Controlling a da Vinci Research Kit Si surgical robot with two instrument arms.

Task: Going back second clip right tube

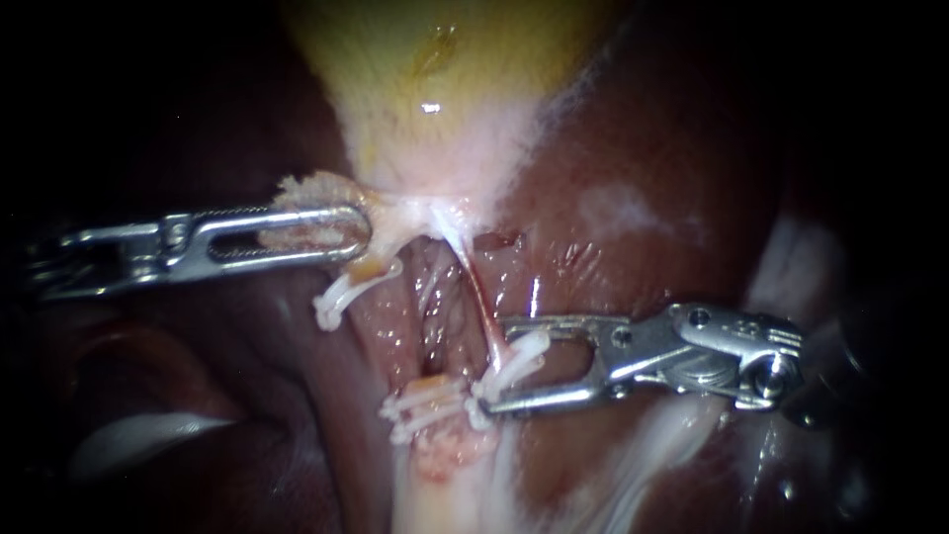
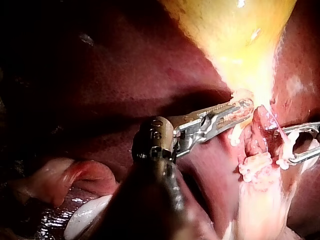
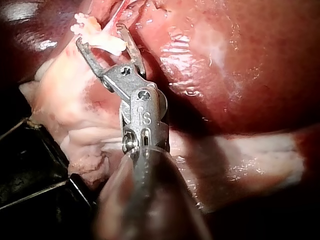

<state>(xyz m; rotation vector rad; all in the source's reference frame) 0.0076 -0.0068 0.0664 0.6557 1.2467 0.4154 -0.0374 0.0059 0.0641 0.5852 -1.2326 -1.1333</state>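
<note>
The yellow gallbladder (image 1: 445,79) narrows to a pale neck, where my left instrument (image 1: 364,229) is shut on a whitish flap of tissue. A thin right tube (image 1: 473,282) runs down from the neck to a white clip (image 1: 522,358). My right instrument (image 1: 492,364) has its jaws open, one on each side of that clip, with a gap showing. The right wrist view shows the same open jaws (image 3: 100,35) around the clip (image 3: 107,45). In the left wrist view my left instrument (image 2: 247,107) holds the neck, and my right instrument (image 2: 287,145) stands just beyond it.
Another white clip (image 1: 346,295) sits on the left tube below my left instrument's jaws. More white clips (image 1: 425,405) lie lower, on pale tissue. Dark red liver (image 1: 643,198) surrounds everything. A pale glossy fold (image 1: 138,440) lies at the lower left.
</note>
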